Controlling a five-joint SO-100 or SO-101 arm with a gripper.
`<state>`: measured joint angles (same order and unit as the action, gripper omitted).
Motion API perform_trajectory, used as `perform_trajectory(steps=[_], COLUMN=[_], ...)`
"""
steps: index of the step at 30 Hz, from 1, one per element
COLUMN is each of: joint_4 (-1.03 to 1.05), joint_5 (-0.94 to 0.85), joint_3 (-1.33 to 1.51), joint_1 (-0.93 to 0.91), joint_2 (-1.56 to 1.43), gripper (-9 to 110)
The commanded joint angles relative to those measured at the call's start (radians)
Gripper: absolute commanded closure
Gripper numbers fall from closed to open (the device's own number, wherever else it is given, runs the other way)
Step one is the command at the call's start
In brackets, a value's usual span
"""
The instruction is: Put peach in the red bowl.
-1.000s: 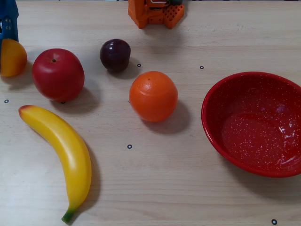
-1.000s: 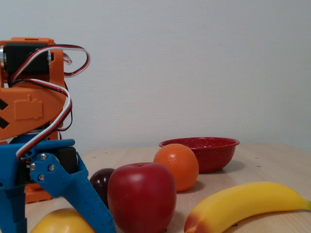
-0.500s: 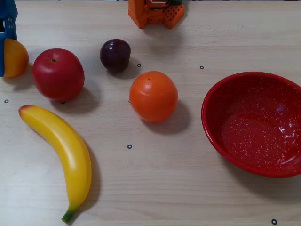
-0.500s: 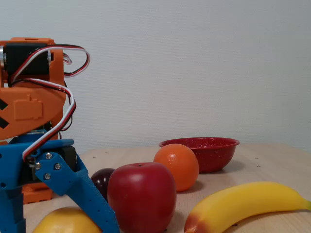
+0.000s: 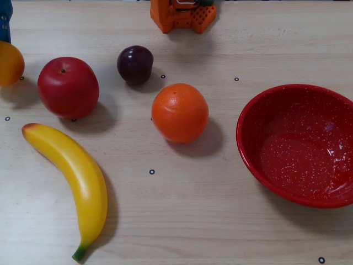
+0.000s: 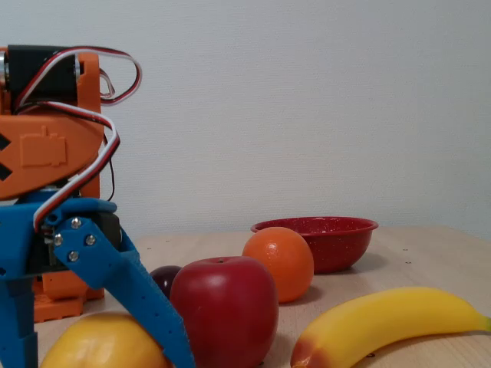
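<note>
Your gripper sits low at left edge of a fixed view, blue fingers spread apart, angled down. Orange wrist housing above, red-white-black wires looping over it. In a fixed view, only blue finger tip shows at top-left corner; orange base at top centre.

from the top-down fixed view i see the peach at far left, then apple, plum, orange and bowl rightward, banana lying below the apple.
</note>
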<state>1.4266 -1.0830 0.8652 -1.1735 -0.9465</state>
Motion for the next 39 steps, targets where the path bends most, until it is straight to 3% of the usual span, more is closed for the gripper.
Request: perform_trajectory(steps=[1, 25, 39], joint_4=[0.066, 0.301, 0.273], joint_5=[0.035, 0.179, 0.31], joint_3=[-0.097, -0.049, 0.035], joint_1=[0.023, 0.181, 0.443], joint_2=[-0.224, -0.632, -0.719], gripper=[102, 102, 102])
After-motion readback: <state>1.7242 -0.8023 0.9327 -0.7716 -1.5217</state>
